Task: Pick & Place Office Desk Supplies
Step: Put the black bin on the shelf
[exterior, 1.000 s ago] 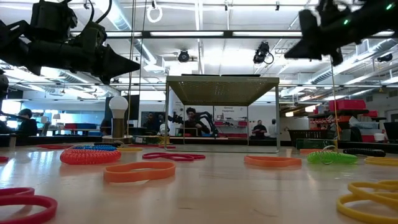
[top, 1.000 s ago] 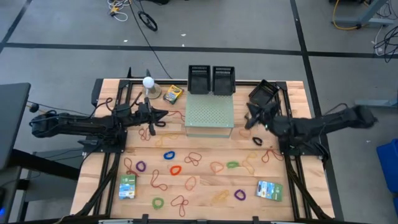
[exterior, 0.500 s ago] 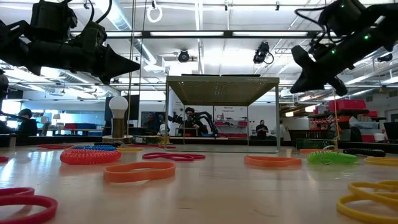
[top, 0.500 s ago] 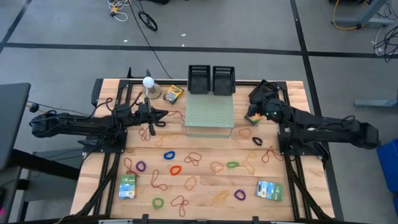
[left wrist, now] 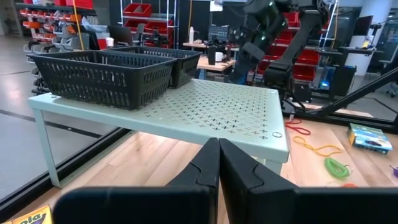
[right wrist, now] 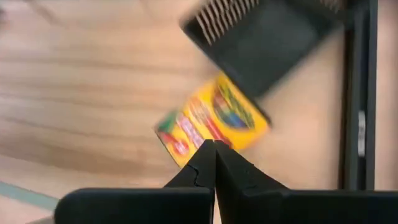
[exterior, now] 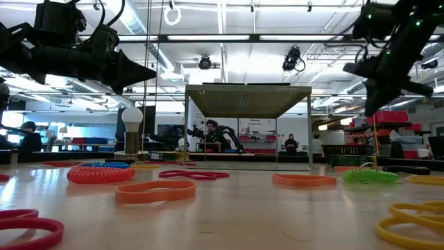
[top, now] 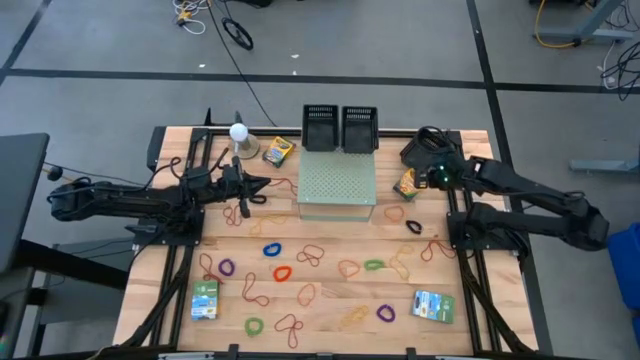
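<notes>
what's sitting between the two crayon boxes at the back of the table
In the high view, the pale green perforated riser stands between the left crayon box and the right crayon box.

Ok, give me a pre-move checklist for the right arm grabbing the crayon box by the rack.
1. Right gripper over the crayon box: ok, the wrist view shows it just past the fingertips.
2. Fingers open for the grab: not ok, shut.
3. Box free of clutter: cannot tell; a black basket sits right by it.
4. Right gripper empty: ok.
5. Left gripper out of the way: ok, shut, on the far side of the green rack.
</notes>
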{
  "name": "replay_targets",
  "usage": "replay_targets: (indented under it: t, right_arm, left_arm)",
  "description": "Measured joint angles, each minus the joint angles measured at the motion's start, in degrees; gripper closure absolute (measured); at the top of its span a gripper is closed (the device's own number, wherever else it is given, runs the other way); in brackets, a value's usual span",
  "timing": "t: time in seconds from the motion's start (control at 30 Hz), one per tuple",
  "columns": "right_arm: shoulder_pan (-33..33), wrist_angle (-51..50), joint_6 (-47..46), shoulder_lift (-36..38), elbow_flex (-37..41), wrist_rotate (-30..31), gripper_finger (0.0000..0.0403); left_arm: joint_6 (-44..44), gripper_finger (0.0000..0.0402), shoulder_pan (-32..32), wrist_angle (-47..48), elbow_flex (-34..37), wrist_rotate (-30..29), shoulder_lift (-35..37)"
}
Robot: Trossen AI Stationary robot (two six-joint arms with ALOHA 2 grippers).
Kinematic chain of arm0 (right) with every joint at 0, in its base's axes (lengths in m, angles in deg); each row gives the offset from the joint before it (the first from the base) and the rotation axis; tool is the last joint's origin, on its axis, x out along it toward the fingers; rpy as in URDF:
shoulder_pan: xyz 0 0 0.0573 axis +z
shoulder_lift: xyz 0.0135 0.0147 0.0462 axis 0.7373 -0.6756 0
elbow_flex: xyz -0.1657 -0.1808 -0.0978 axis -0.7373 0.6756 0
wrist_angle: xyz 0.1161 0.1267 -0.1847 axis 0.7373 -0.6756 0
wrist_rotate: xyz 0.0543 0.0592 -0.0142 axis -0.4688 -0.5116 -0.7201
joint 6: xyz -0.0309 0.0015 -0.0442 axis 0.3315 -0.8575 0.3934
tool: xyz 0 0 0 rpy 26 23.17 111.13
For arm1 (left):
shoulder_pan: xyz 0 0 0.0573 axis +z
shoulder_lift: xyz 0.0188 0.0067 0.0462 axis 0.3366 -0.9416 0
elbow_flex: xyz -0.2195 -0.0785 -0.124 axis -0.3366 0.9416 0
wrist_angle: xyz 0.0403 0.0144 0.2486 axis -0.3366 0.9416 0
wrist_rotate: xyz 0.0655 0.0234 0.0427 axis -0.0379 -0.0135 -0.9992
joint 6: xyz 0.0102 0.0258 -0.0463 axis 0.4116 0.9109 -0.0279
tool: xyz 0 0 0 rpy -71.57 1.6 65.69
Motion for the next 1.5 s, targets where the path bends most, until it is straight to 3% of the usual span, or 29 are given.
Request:
replay_targets:
  t: [0.1,0.2,0.7,0.9,1.2,1.5]
  right_arm:
    - [-3.1,0.1,-1.8,-1.1,1.6,-2.1,0.0400]
    - [-6.0,0.8,-4.5,-2.6,1.9,-0.5,0.0392]
    - [-22.8,17.0,-2.5,-19.3,1.9,-1.0,0.0272]
    - [-24.6,21.0,-1.0,-21.0,1.9,-0.8,0.0258]
    - [-28.1,21.2,-1.1,-26.0,1.9,-0.6,0.0274]
    - [-28.0,15.4,-0.8,-22.3,1.9,-1.3,0.0246]
  left_arm:
    - [0.0,0.0392,0.0,0.0,0.0,0.0,0.0]
    - [0.0,0.0392,0.0,0.0,0.0,0.0,0.0]
    - [0.0,0.0392,0.0,0.0,0.0,0.0,0.0]
    - [0.0,0.0392,0.0,0.0,0.0,0.0,0.0]
    - [0.0,0.0392,0.0,0.0,0.0,0.0,0.0]
    - [0.0,0.0392,0.0,0.0,0.0,0.0,0.0]
